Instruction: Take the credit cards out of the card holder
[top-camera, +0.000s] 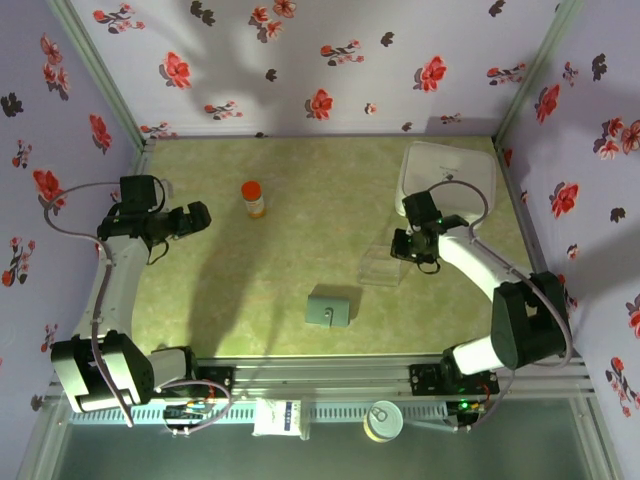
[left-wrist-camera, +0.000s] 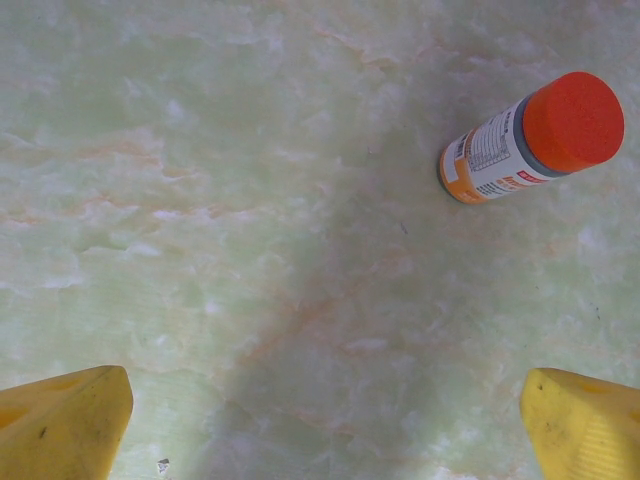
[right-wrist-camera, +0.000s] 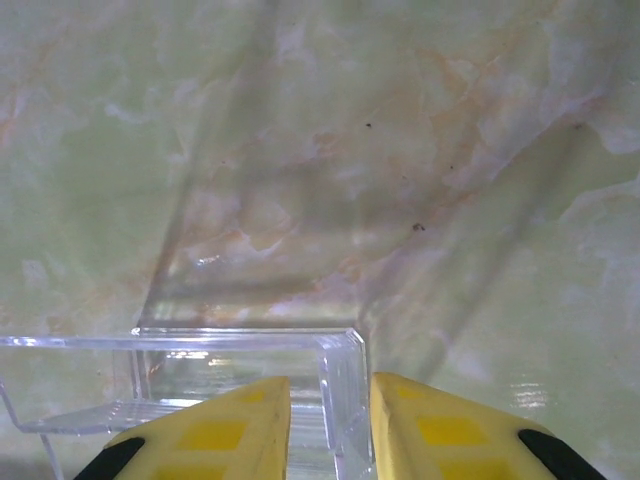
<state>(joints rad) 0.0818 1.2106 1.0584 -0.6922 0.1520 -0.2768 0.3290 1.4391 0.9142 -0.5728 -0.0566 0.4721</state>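
The grey card holder (top-camera: 329, 308) lies closed and flat on the table near the front middle. The credit cards are hidden. My right gripper (top-camera: 400, 250) (right-wrist-camera: 330, 395) is down at the right corner of a clear plastic square (top-camera: 380, 268) (right-wrist-camera: 240, 350), beyond and right of the holder. Its yellow fingers (right-wrist-camera: 240, 430) have closed in on either side of the clear end wall. My left gripper (top-camera: 200, 215) (left-wrist-camera: 325, 400) hangs far to the left over bare table, fingers (left-wrist-camera: 65, 420) wide open with nothing between them.
An orange-capped bottle (top-camera: 254, 198) (left-wrist-camera: 530, 140) stands right of the left gripper. A big white rounded box (top-camera: 447, 175) sits at the back right, behind the right arm. Floral walls close in the table on three sides.
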